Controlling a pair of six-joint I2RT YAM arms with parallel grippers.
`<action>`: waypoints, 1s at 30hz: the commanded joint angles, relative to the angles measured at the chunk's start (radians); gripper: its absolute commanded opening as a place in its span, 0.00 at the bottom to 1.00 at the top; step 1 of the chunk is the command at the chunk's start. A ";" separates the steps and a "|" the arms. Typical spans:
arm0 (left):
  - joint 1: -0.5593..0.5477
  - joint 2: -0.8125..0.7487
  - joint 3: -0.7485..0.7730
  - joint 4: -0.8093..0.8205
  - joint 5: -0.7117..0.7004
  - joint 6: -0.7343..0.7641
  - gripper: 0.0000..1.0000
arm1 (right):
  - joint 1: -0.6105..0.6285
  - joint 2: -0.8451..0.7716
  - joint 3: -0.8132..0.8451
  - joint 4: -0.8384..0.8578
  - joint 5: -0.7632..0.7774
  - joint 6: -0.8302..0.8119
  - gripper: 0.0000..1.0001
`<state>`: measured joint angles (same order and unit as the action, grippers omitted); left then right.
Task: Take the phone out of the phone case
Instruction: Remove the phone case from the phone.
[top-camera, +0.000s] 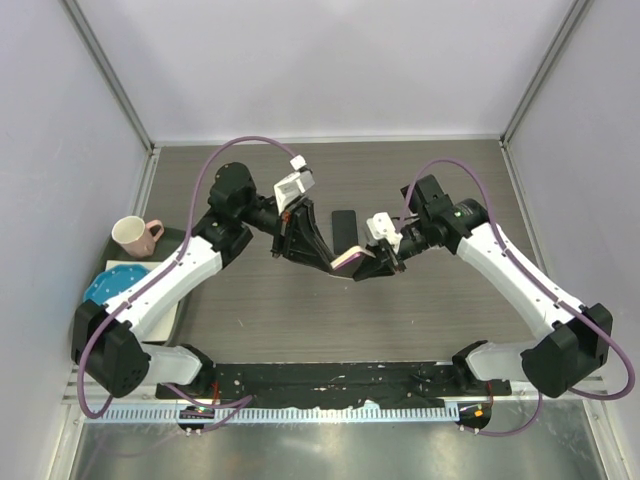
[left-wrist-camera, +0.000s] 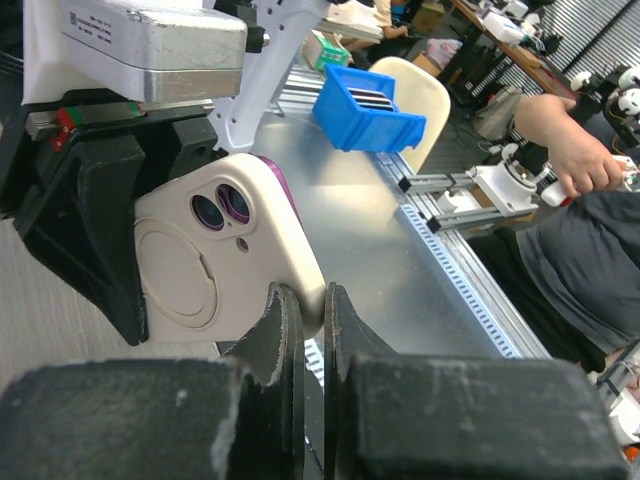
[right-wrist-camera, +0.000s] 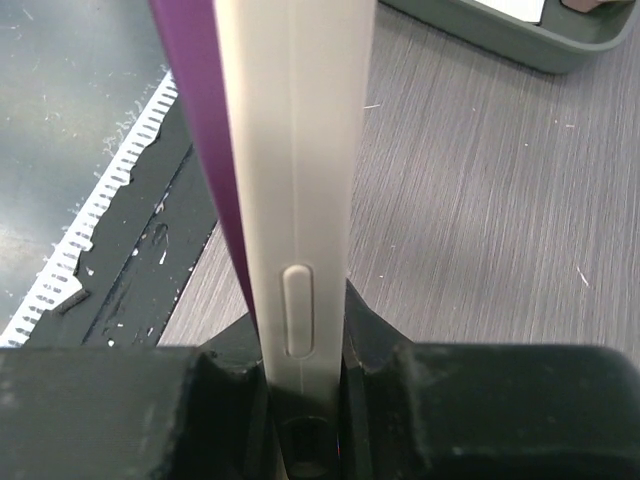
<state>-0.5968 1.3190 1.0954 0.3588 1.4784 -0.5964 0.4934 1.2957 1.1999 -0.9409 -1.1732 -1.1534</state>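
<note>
**Item:** phone case (left-wrist-camera: 215, 270), cream, with twin lens cut-outs in its back. A purple phone (left-wrist-camera: 278, 172) is sitting partly inside it and showing only as a thin rim along the case's edge.

**Location:** the cased phone is being held up between the two arms, over the middle of the table (top-camera: 430, 320).

**Right gripper (right-wrist-camera: 303, 330):** it is clamping the cased phone edge-on. One finger is pressing on the purple face and the other on the cream back, just below the side button. It is serving as the anchor.

**Left gripper (left-wrist-camera: 310, 305):** its jaws are drawn together to a hairline gap at a rounded corner of the case, below the lenses. The corner is sitting right at the tips. Whether a lip of the case is being pinched between them cannot be told.

**Step in hand (judged):** the arms are opening the peel. The phone is lying partly out of the case, and its purple side is lifting away at the end far from the right gripper.

**Next move calls for (judged):**
- The left tips should be catching only the cream lip, not the phone.
- They should then be rolling that corner back off the purple edge while the right arm is holding firm.
- The right clamp is squeezing case and phone together, so it may be working against the release.

**Also present:**
- A cream-and-pink mug (top-camera: 132, 236) and a blue plate (top-camera: 108, 284) are sitting at the table's left side.
- A flat black slab (top-camera: 344, 226) is lying on the table just beyond the held phone.
</note>
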 joint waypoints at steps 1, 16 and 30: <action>-0.119 0.026 0.026 0.020 0.108 -0.019 0.00 | 0.027 0.039 0.127 0.114 0.004 -0.023 0.01; -0.003 -0.006 -0.012 0.065 -0.016 -0.026 0.39 | 0.008 -0.015 0.107 0.095 0.043 0.055 0.01; 0.048 -0.041 -0.014 -0.038 -0.040 0.096 0.48 | -0.088 -0.007 0.040 0.185 -0.171 0.235 0.01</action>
<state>-0.5404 1.3048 1.0668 0.3397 1.4021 -0.5198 0.4156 1.3006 1.2331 -0.8532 -1.2449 -0.9707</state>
